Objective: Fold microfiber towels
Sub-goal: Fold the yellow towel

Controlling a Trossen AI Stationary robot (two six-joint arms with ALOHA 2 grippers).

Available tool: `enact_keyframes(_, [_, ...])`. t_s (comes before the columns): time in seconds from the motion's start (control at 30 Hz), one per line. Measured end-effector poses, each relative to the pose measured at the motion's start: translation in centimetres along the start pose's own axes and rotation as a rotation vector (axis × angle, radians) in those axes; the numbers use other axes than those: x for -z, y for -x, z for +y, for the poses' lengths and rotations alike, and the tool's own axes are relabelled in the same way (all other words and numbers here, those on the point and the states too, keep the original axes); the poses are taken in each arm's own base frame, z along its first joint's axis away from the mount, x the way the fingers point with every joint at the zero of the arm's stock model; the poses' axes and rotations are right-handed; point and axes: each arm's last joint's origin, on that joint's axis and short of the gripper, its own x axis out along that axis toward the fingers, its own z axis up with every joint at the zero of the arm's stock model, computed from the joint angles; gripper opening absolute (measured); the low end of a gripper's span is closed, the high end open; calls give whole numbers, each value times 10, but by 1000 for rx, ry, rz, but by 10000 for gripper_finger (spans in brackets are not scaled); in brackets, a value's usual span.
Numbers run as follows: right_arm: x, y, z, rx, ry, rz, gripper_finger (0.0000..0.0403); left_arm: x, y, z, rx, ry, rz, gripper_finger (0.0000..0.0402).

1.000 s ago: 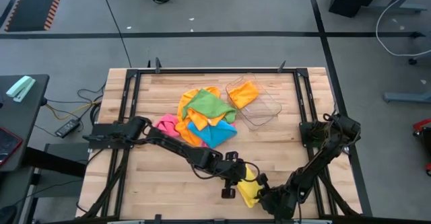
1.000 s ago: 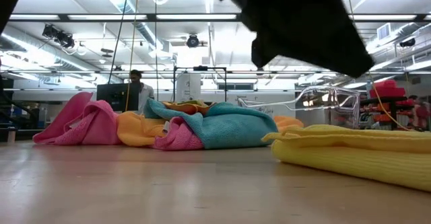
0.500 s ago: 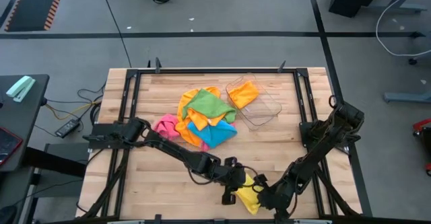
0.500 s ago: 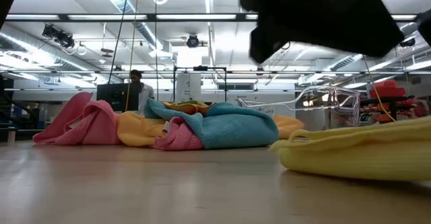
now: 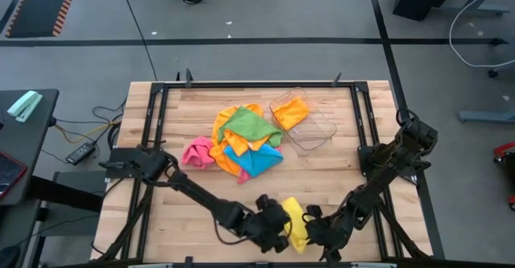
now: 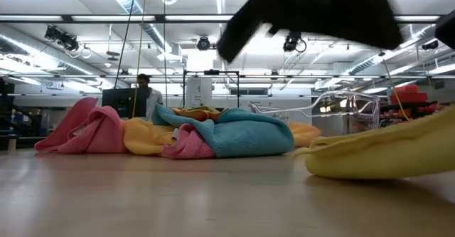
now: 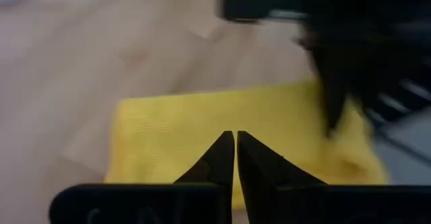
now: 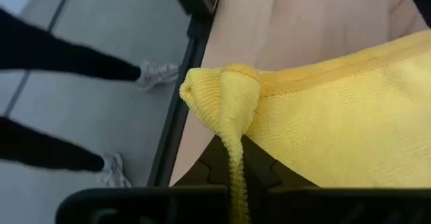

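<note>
Grippers from both arms crowd the near edge of the table [image 5: 185,195], toward its right-hand corner. The right gripper [image 8: 232,177] has its fingers clenched on a bunched corner of the yellow towel [image 5: 295,224], with a thin strip of cloth hanging down between them. The left gripper [image 7: 235,158] hovers just over the same towel, fingers pressed together and gripping nothing I can make out. From table height the yellow towel curls up off the wood on one side. Well apart, toward the far middle of the table, lies a heap of towels [image 5: 237,143] in pink, orange, green and blue, just beside a clear plastic tray [image 5: 318,131] holding an orange towel [image 5: 291,112].
</note>
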Motion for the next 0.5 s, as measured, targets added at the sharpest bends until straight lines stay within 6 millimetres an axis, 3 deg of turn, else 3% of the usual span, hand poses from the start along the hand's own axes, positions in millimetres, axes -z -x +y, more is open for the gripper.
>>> enact_keyframes(0.2, [-5,0,-1,17,-76,-48,11,32,-29,18,106,76,-69,11])
enact_keyframes(0.33, [-5,0,-3,25,-107,-47,12,30,-36,23,258,21,-134,9])
enact_keyframes(0.5, [-5,0,-4,51,-143,-62,13,37,-44,32,342,-95,19,24])
